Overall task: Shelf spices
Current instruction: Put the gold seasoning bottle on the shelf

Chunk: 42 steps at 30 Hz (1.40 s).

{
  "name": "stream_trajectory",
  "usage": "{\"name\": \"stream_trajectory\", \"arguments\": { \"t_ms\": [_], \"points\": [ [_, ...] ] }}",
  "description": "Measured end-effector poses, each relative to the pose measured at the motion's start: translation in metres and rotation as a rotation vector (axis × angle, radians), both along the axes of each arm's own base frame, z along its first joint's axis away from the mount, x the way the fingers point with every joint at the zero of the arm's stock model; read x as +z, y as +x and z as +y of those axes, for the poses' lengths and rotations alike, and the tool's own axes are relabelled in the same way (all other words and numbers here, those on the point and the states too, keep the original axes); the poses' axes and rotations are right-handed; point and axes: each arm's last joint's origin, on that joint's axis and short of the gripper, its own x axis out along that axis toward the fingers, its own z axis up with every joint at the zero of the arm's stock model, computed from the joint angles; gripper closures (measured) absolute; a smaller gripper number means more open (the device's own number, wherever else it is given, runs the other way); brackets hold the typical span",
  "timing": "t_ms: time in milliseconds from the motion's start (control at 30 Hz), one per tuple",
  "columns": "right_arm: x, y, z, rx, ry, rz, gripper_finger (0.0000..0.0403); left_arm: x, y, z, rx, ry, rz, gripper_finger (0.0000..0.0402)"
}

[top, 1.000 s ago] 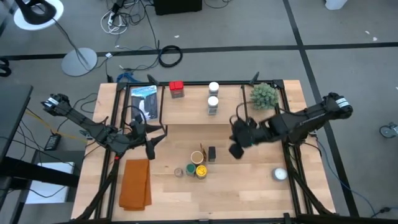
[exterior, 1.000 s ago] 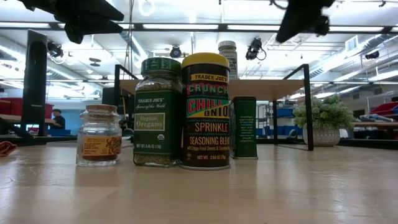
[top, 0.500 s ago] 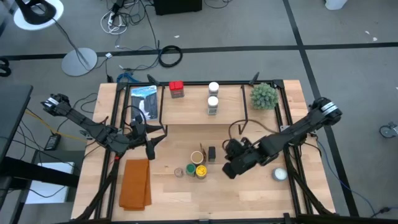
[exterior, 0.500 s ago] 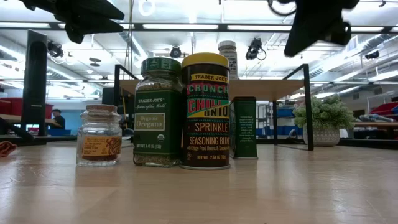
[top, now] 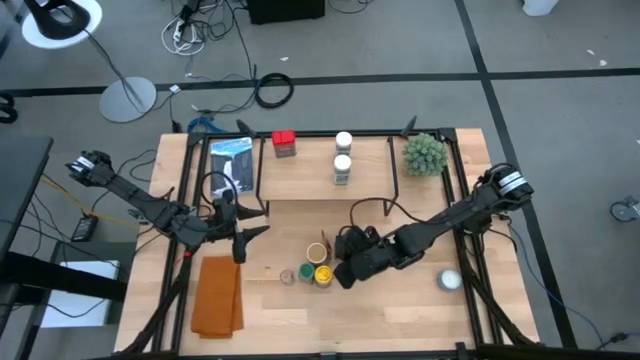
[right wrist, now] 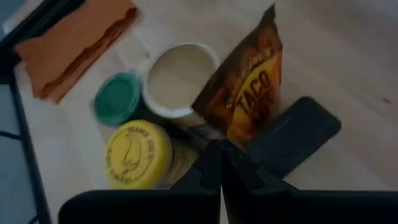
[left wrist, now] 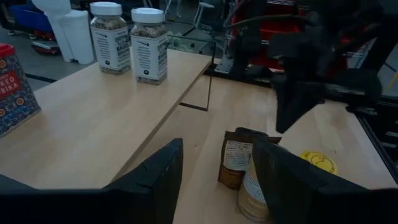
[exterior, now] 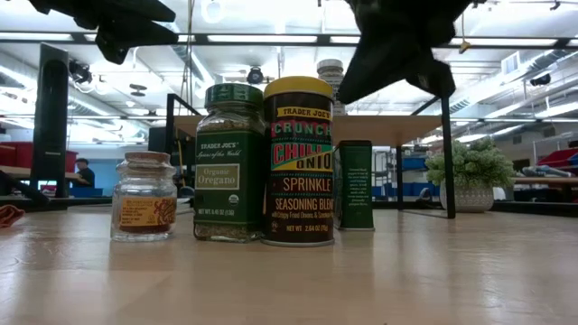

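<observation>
Although the left pincer [top: 243, 232] waits released toward the tabletop's left edge, the right pincer [top: 345, 272], seemingly clenched and empty, is placed just right of the spice cluster [top: 318, 265] mid-tabletop; the upright taco packet [right wrist: 249, 93] and dark box [right wrist: 292, 134] are nearest it.

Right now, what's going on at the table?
The right gripper hangs over the cluster of jars at the table's middle, fingers shut and empty, above the taco packet. The left gripper waits open near the shelf's front edge. Two white-lidded jars and a red tin stand on the shelf.
</observation>
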Motion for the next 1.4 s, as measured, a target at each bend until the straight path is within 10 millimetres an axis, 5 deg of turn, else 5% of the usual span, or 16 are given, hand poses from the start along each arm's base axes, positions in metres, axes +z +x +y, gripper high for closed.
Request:
{"name": "stream_trajectory", "arguments": {
  "t_ms": [700,1000,1400],
  "points": [
    [-0.016,-0.012,-0.008,-0.017,-0.03,0.211,0.0403,0.0,0.0,0.0,0.001,0.003,0.004,0.0204],
    [-0.011,-0.006,0.004,0.071,-0.001,0.117,0.0403,0.0,0.0,0.0,0.001,0.002,0.003,0.0204],
    [-0.014,-0.008,-0.009,0.01,-0.038,0.185,0.0403,0.0,0.0,0.0,0.002,0.0,0.003,0.0204]
  ]
}}
